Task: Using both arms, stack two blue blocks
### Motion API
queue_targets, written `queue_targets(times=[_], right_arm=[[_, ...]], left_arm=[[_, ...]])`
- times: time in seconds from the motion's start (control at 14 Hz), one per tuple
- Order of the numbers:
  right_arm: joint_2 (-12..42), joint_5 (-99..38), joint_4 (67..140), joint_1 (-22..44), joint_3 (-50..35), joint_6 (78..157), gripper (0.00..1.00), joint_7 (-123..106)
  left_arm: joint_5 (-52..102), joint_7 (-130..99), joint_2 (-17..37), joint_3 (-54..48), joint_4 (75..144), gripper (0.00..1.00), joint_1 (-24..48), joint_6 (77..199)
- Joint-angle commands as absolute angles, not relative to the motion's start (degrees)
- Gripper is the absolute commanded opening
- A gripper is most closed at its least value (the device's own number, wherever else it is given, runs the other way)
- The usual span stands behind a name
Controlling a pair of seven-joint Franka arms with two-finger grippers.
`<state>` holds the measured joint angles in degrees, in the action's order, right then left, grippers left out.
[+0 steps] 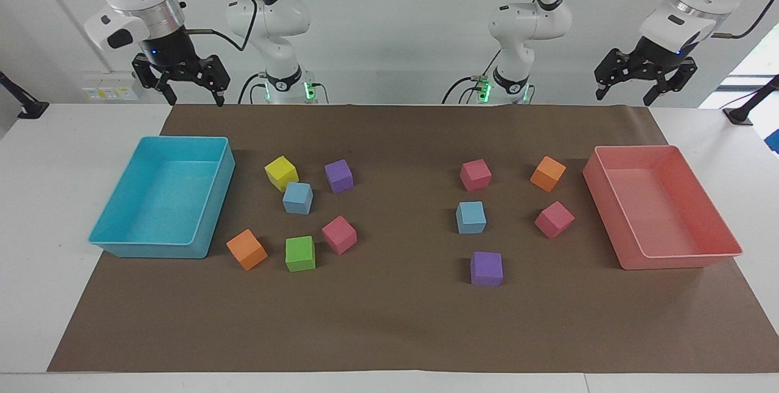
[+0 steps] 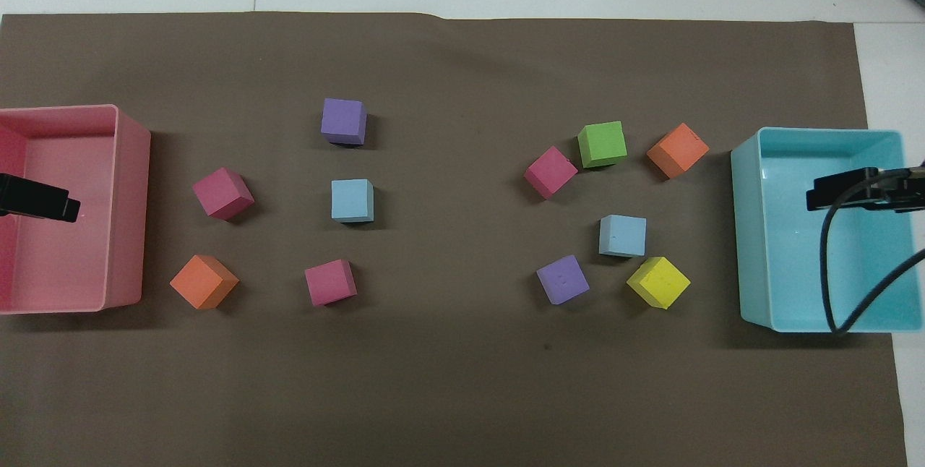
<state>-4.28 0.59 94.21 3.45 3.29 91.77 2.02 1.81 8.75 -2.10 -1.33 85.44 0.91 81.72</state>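
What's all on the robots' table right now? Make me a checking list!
Surface: brown mat on a white table.
Job's things: two blue blocks, apart, unstacked.
Clutter: yellow, green, purple, pink and orange cubes; turquoise tray and pink tray, nothing seen inside.
Grippers: right gripper open over the turquoise tray's end; left gripper open over the pink tray's end; neither holds anything.
Cables: black cable looping over the turquoise tray.
Surroundings: white wall; wall sockets.
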Motion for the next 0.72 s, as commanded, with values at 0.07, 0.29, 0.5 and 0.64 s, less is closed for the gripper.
queue_targets(times=[0.07, 0.29, 0.5, 0.64], right_arm=[[-3.7, -0.9, 100.2, 6.4, 3.3, 99.7, 1.0, 1.0], [0.8, -0.9, 101.5, 8.7, 3.3, 104.1, 1.0, 2.5], [5.3, -0.9, 103.5, 11.3, 3.3, 109.5, 1.0, 6.8], [6.3, -0.9, 107.2, 12.6, 3.3, 116.0, 1.0, 9.8]], left_arm=[[3.8, 8.3, -1.2, -1.1, 83.8, 1.0, 0.4, 82.0], [3.8, 8.4, -0.7, -0.9, 83.8, 1.0, 0.3, 82.0], [3.7, 8.8, -1.0, -0.5, 83.9, 1.0, 2.7, 83.2], [3.8, 8.9, -1.3, 2.4, 83.9, 1.0, 4.9, 83.6]])
